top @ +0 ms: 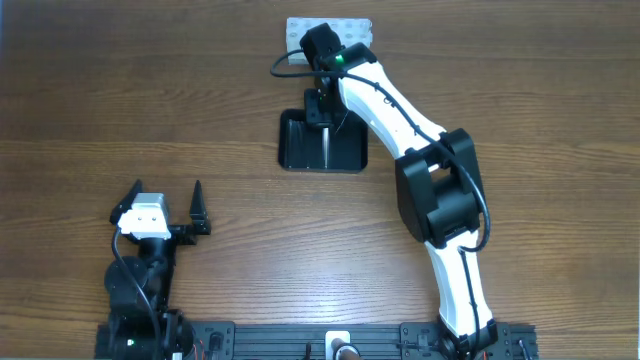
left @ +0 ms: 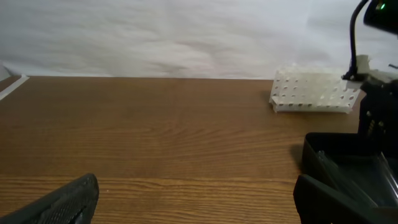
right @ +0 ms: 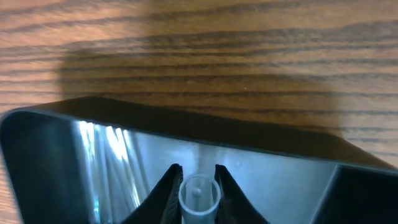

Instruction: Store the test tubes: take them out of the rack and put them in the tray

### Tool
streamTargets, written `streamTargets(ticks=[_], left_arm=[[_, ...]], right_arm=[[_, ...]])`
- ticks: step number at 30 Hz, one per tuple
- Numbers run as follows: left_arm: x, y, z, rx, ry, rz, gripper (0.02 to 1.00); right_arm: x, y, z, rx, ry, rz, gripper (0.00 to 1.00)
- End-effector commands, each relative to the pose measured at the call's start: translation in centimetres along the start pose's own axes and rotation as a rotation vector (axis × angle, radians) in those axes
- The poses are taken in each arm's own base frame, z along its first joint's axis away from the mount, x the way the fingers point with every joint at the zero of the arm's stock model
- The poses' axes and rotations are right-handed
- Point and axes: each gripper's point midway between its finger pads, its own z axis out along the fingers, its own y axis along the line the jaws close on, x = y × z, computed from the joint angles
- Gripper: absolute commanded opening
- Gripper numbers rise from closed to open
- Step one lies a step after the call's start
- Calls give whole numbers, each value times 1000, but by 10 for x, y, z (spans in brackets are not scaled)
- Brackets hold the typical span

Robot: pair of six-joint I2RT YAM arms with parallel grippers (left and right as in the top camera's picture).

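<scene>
The white test tube rack [top: 328, 30] stands at the far edge of the table, with the black tray [top: 292, 142] just in front of it. My right gripper [right: 196, 170] hangs over the tray's far end [right: 186, 127], shut on a clear test tube [right: 199, 195] seen end-on between its fingers. Several clear tubes [right: 109, 163] lie along one side inside the tray. A thin tube [top: 327, 148] shows in the tray from above. My left gripper [top: 165, 205] rests near the left base, open and holding nothing.
From the left wrist, the rack [left: 314, 92] and the tray [left: 351, 163] lie off to the right with the right arm [left: 376, 106] above them. Bare wooden tabletop spreads around the left gripper and across the table's left half.
</scene>
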Motion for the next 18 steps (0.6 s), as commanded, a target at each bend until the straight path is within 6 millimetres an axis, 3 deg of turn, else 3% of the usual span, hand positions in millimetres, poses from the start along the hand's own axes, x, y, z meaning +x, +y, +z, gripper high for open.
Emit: streamTargets(ticks=[1, 5, 9, 13, 16, 18], left_arm=[[2, -1, 0, 6, 6, 17, 1000], [2, -1, 0, 6, 6, 17, 1000], [2, -1, 0, 7, 6, 17, 1000], [2, -1, 0, 6, 6, 17, 1000], [2, -1, 0, 6, 6, 17, 1000], [2, -1, 0, 7, 6, 17, 998]], right_arm=[[5, -2, 12, 27, 18, -4, 251], [2, 0, 9, 20, 5, -16, 237], [-4, 5, -11, 3, -36, -41, 332], [-17, 16, -58, -38, -142, -121, 393], [-29, 21, -101, -59, -250, -181, 544], [-44, 12, -133, -10, -364, -181, 656]])
